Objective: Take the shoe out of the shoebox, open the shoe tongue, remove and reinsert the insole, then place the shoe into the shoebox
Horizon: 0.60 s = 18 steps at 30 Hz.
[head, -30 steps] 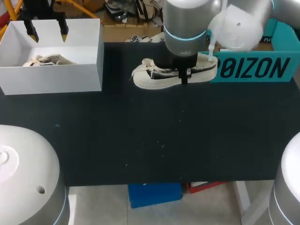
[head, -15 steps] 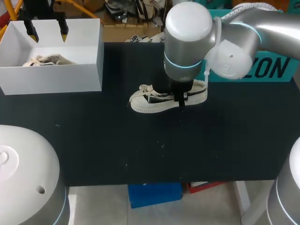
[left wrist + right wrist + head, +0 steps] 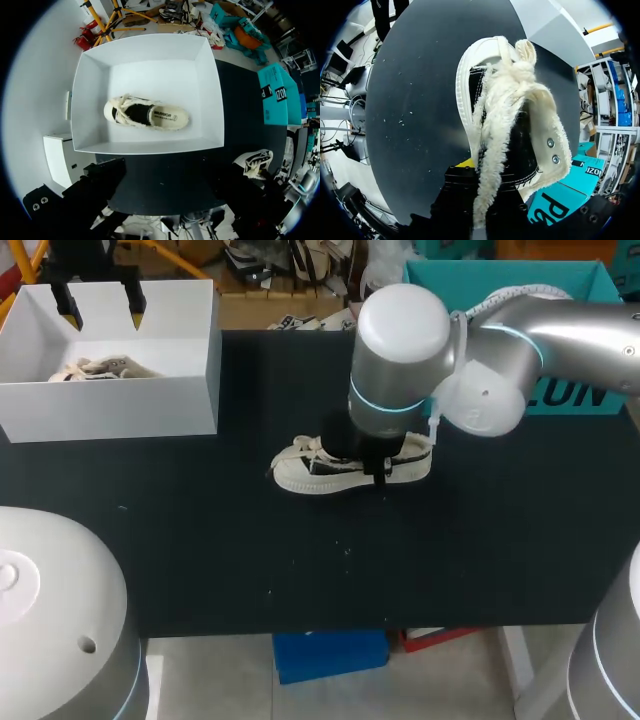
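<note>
A cream sneaker [image 3: 308, 469] with frayed laces is near the middle of the black table [image 3: 300, 560], toe pointing left. My right gripper [image 3: 378, 466] is shut on its side wall near the laces; the wrist hides the fingers from above. In the right wrist view the shoe [image 3: 512, 110] stretches ahead of the gripper [image 3: 482, 182], and one yellow fingertip [image 3: 465, 162] shows at its side. I cannot tell whether the sole touches the table. My left gripper [image 3: 101, 306] hangs open above the white shoebox [image 3: 110, 405], which holds a second cream shoe [image 3: 147, 114].
An open teal box [image 3: 500, 275] stands at the back right, behind my right arm. The white shoebox takes up the back left corner. Bare black table lies in front of the held shoe, up to the near edge.
My right arm has carried the shoe away from the teal box, toward the table's front and slightly left. The left arm has stayed still over the white box.
</note>
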### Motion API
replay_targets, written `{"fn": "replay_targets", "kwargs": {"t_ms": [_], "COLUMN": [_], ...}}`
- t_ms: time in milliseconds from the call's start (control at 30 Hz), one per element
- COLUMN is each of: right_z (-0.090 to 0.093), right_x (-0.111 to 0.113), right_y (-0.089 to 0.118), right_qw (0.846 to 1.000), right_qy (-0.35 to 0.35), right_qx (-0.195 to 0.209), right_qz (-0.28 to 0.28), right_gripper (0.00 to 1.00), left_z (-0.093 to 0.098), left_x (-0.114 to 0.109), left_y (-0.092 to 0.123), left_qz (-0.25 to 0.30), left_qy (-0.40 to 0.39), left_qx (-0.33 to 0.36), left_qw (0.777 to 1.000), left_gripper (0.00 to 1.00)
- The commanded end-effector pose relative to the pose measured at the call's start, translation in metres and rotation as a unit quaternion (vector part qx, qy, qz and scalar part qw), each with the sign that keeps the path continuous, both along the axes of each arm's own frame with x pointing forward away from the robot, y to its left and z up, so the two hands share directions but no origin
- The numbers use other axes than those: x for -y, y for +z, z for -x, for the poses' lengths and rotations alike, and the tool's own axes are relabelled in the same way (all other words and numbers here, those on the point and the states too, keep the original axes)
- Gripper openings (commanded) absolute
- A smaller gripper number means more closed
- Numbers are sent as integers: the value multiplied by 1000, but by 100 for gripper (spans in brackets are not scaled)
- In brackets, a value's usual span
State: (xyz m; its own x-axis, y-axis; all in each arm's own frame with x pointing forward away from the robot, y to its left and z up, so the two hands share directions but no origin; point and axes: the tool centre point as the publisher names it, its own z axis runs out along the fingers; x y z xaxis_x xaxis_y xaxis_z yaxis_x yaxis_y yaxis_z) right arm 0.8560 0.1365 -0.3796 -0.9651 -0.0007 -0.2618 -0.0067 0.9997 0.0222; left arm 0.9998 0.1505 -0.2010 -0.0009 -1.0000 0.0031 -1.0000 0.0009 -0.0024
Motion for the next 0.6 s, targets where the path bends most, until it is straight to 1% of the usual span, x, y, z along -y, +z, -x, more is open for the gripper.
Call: {"fn": "replay_targets", "kwargs": {"t_ms": [33,200,367,600], "right_z": [-1,1,3,3], "right_x": [-7,-11,-14,-18], "right_y": [-9,-17,-30,-41], "right_qw": [1000,1000,1000,1000], "right_qy": [-5,-12,-13,-14], "right_qx": [1,0,-11,-18], "right_qz": [-2,-5,-10,-14], "right_gripper": [0,0,0,0], "left_z": [0,0,0,0], "left_x": [0,0,0,0], "left_y": [1,1,1,1], "left_qz": [-1,-1,-1,-1], "left_qy": [0,0,0,0], "left_qx": [-1,-1,-1,-1], "left_qw": [1000,1000,1000,1000], "left_gripper": [100,100,100,100]}}
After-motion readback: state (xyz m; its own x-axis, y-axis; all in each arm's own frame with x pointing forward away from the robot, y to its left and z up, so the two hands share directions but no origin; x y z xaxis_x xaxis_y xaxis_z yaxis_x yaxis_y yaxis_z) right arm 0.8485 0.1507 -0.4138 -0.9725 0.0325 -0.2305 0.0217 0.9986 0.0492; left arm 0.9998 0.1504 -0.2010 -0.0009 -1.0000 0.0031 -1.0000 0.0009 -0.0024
